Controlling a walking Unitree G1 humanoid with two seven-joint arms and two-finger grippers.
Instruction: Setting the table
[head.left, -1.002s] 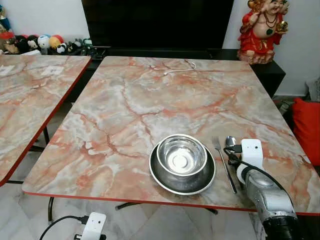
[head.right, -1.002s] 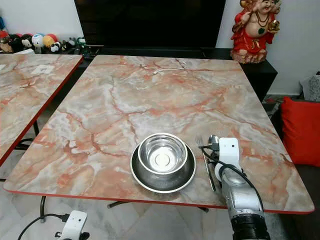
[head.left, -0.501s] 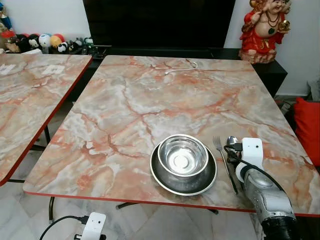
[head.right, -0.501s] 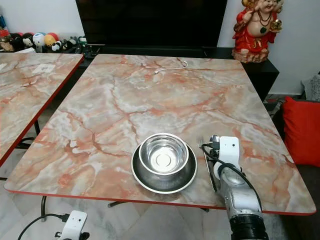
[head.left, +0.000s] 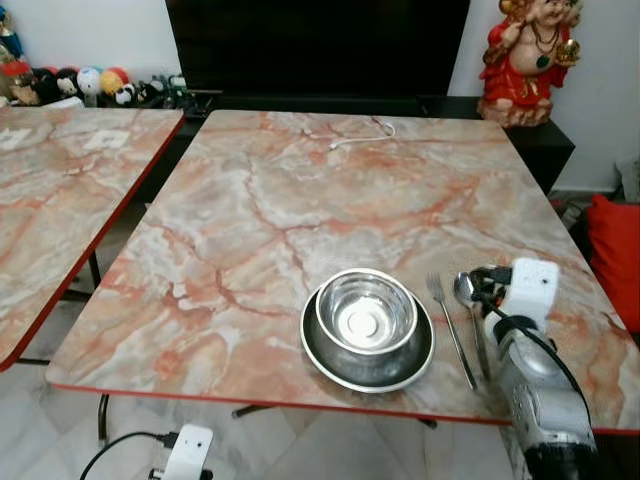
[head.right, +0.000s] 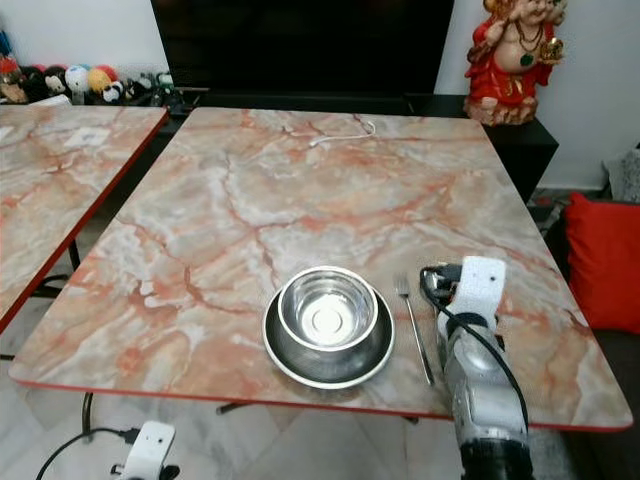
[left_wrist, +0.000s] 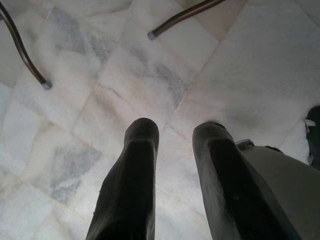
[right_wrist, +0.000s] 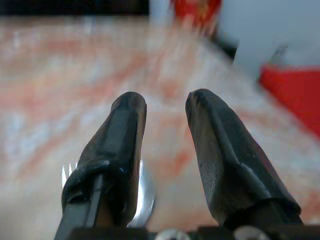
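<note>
A steel bowl (head.left: 365, 316) sits in a steel plate (head.left: 368, 352) near the front edge of the marble table (head.left: 300, 210). Just to the plate's right lie a fork (head.left: 449, 328) and, beside it, a spoon (head.left: 468, 300), both pointing away from me. My right gripper (right_wrist: 165, 107) hovers open a little right of the spoon, nothing between its fingers; its white wrist camera (head.left: 531, 284) hides the fingers from above. In the right wrist view the spoon bowl (right_wrist: 145, 195) and fork tines show under one finger. My left gripper (left_wrist: 175, 135) hangs open over the floor.
A second marble table (head.left: 60, 190) stands to the left across a narrow gap. A white cable (head.left: 362, 134) lies at the far edge. A red statue (head.left: 527, 60) and dark cabinet stand behind; a red cushion (head.left: 615, 255) is at right. Table feet (left_wrist: 150, 35) rest on the tiled floor.
My right gripper has moved to the right and off the spoon's handle. The spoon now lies free beside the fork. Bowl, plate and fork have not moved.
</note>
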